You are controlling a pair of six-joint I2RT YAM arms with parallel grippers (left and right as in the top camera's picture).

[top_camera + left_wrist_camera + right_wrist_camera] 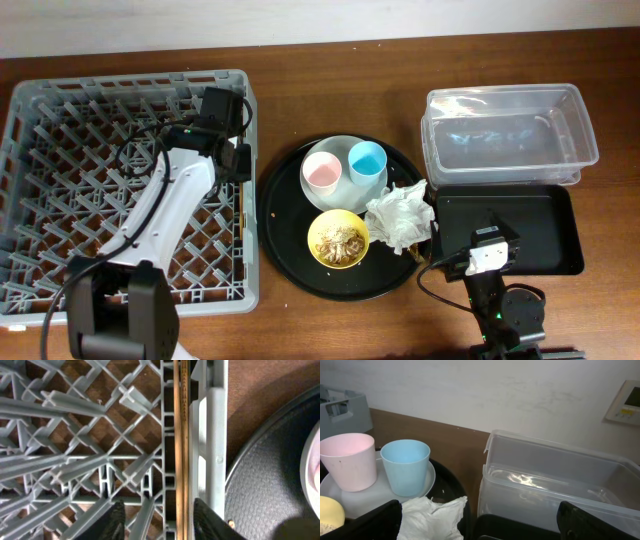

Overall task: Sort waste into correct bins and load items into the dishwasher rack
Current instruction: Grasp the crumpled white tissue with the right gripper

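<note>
The grey dishwasher rack [60, 130] fills the left. My left gripper [238, 160] hangs over its right edge, open. In the left wrist view the wooden chopsticks [181, 435] lie along the rack's edge channel between the spread fingers [159, 510]. The grey-green plate [345, 145] carries the pink cup [322, 173] and the blue cup [367, 160]. The yellow bowl [338, 262] holds food scraps [338, 238]. The white napkin [400, 218] lies beside it. My right gripper [488, 245] is open and empty over the black rectangular tray [540, 220], with the napkin [432, 517] ahead to the left.
The large round black tray [290, 250] holds the plate, bowl and napkin. The clear tub [500, 95] stands at the back right and shows close in the right wrist view [545, 485]. A small crumb lies on the round tray [231, 522].
</note>
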